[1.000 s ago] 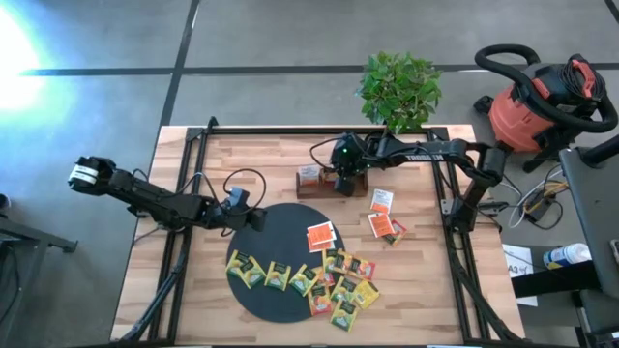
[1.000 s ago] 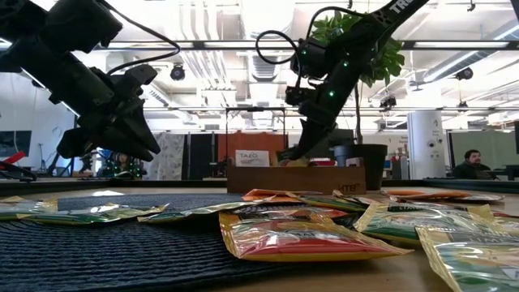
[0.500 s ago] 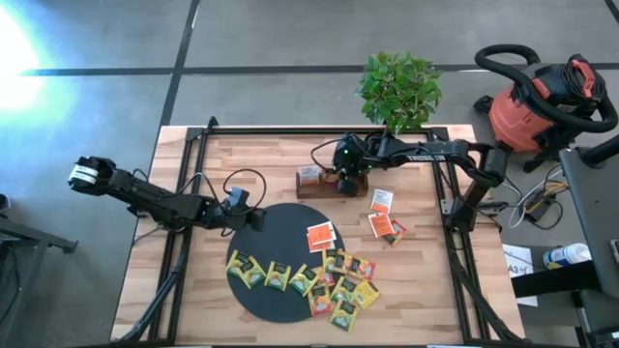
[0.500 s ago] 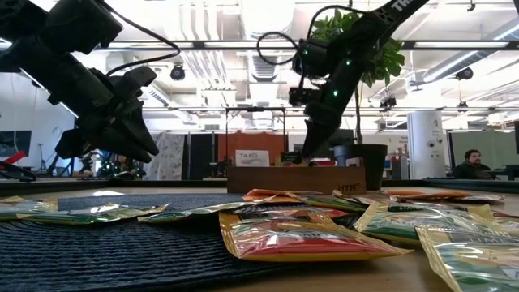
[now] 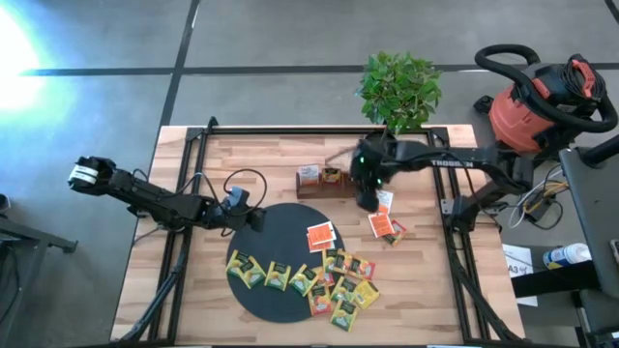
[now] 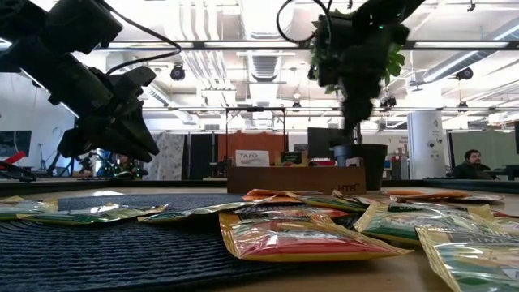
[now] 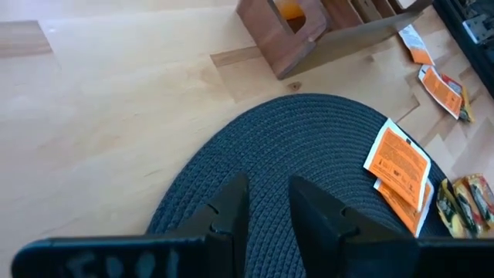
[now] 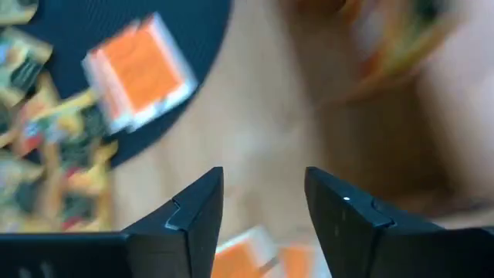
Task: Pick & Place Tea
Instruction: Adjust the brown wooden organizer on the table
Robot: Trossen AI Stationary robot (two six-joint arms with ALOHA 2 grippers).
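Observation:
Several tea sachets (image 5: 309, 278) lie flat on the near half of the round black mat (image 5: 280, 224) and on the wood beside it. An orange pair (image 5: 320, 236) lies at the mat's far right edge, and more orange sachets (image 5: 386, 224) lie on the table to the right. Two sachets (image 6: 252, 157) stand in the wooden box (image 5: 329, 182). My right gripper (image 5: 368, 200) hangs open and empty above the table, right of the box and over an orange sachet (image 5: 382, 199). My left gripper (image 5: 258, 220) hovers open and empty over the mat's far left edge.
A potted plant (image 5: 399, 89) stands at the table's far edge behind the box. Black frame rails (image 5: 455, 242) run along the table's left and right sides. A red vacuum (image 5: 542, 101) stands off the table at the right. A person (image 6: 470, 165) sits far back in the room.
My right gripper has risen from the wooden box and swung toward the table's right and near side, tipping as it went. It now hangs over the orange sachet beside the box. A sachet stays standing in the box where the gripper was.

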